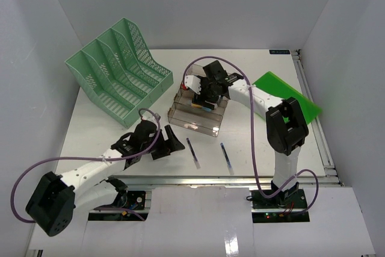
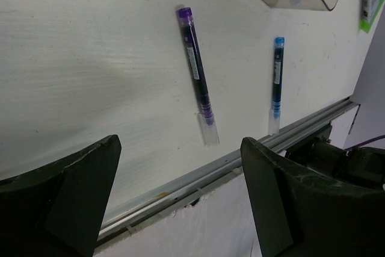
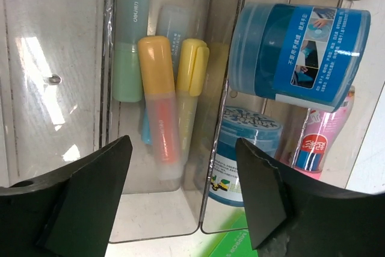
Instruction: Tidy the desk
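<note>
The white desk has a silver rail along its front edge. A purple pen and a blue pen lie loose near that edge. My left gripper is open and empty, low over the desk just left of the purple pen. My right gripper is open and empty above the clear smoky tray. The tray holds orange, yellow and green highlighters and a blue tub.
A mint-green mesh file rack stands at the back left. A green flat folder lies at the right, partly under the right arm. A second blue tub and a pink item sit lower in the tray.
</note>
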You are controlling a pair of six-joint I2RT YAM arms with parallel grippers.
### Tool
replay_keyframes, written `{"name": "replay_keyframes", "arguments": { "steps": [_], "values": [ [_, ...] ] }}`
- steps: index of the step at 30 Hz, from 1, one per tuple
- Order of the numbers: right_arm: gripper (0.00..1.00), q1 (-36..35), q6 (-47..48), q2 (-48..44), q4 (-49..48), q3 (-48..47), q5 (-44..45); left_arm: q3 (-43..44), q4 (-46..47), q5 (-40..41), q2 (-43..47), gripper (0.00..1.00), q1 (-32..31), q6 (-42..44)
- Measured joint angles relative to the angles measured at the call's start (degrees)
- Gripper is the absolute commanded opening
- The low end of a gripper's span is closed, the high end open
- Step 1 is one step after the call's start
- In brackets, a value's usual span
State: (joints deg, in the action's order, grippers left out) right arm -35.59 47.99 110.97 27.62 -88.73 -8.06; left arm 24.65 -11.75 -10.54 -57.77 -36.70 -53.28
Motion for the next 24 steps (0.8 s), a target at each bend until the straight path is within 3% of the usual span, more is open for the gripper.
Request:
{"name": "replay_keyframes", "arguments": {
  "steps": [5,8,14,17,24],
  "values": [
    [0.87,0.6,-3.1,-5.6,-0.1,3.9,-2.5,7.1,-2.3,6.6,-11.4,0.79,-5.8,-3.1],
    [0.88,3.9,-7.2,-15.7,-0.3,10.1,-7.6,14.8,-6.7,11.9,-19.4,0.7,-9.7,-6.5],
    [0.89,18.7,-13.4,-39.4,-5.0,25.8,-18.7,26.7,-14.5,18.9,-31.7,0.59,-14.5,-11.3],
    [0.89,23.7,-15.4,-45.8,-7.1,34.6,-23.8,32.1,-20.5,21.7,-37.5,0.55,-15.9,-13.6],
    [0.89,30.5,-18.0,-50.3,-8.3,43.9,-32.0,37.7,-28.2,25.7,-42.6,0.17,-18.0,-17.1]
  ]
}}
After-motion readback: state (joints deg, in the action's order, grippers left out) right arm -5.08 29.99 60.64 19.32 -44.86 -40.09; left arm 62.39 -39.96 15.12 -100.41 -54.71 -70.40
